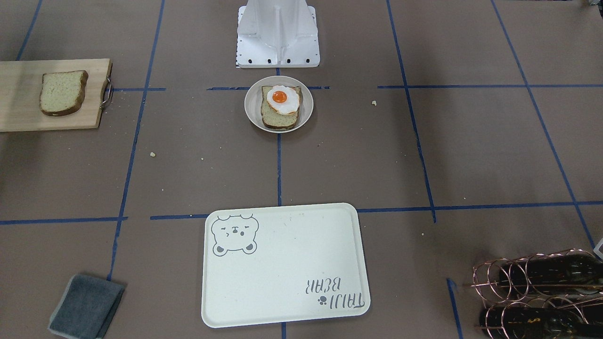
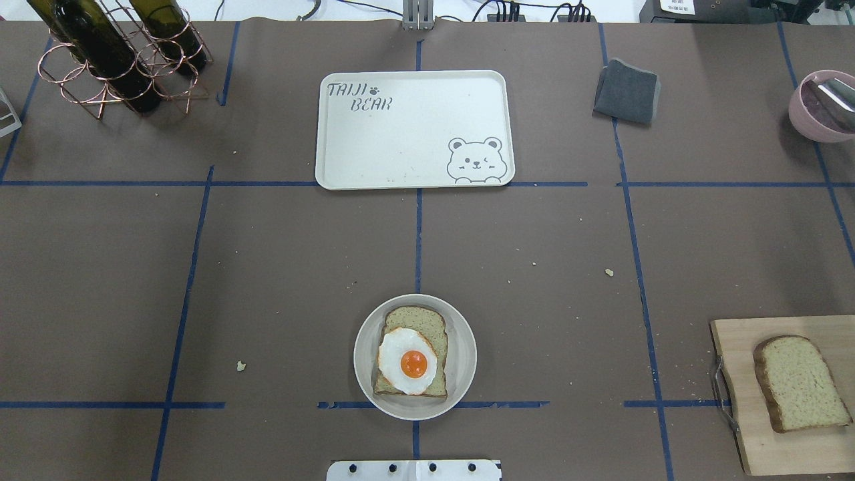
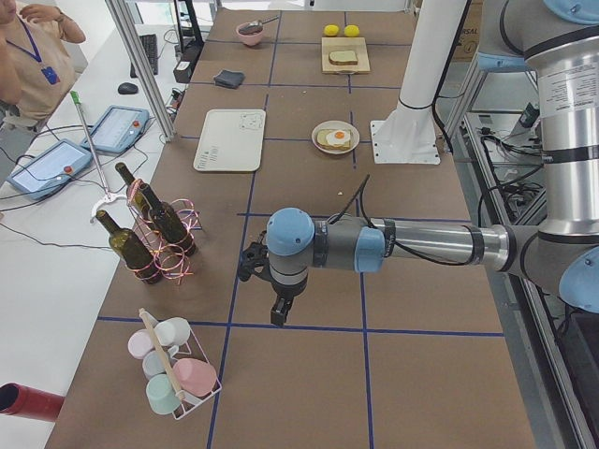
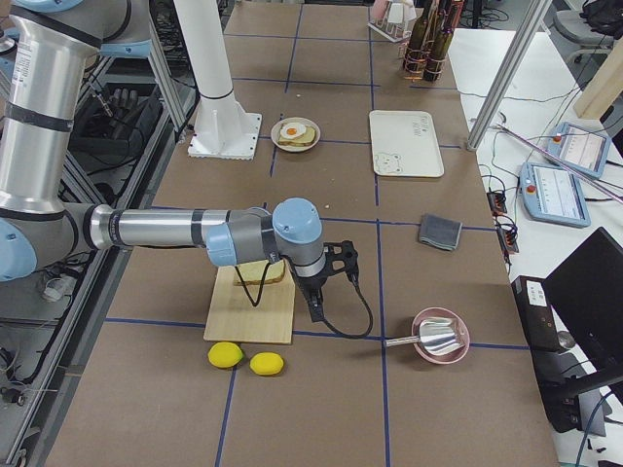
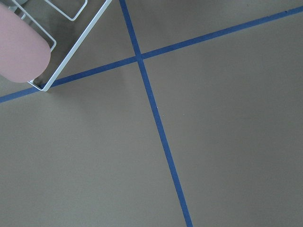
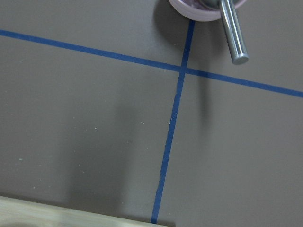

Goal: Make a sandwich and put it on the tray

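One bread slice (image 2: 427, 324) lies on a small round plate (image 2: 461, 347) near the robot base, with a fried egg (image 2: 409, 361) on top. A second bread slice (image 2: 798, 382) lies on the wooden cutting board (image 2: 748, 441) on the robot's right. The cream bear tray (image 2: 414, 130) lies bare at the far middle of the table. My left gripper (image 3: 279, 313) hangs over bare table far out to the left, near the cup rack. My right gripper (image 4: 316, 309) hangs beside the cutting board's outer edge. Both show only in side views, and both are open.
A copper rack with wine bottles (image 2: 113, 53) stands at the far left. A grey cloth (image 2: 626, 91) and a pink bowl (image 2: 818, 107) with a metal scoop are at the far right. Two lemons (image 4: 245, 359) lie by the board. A cup rack (image 3: 173, 369) is near my left gripper.
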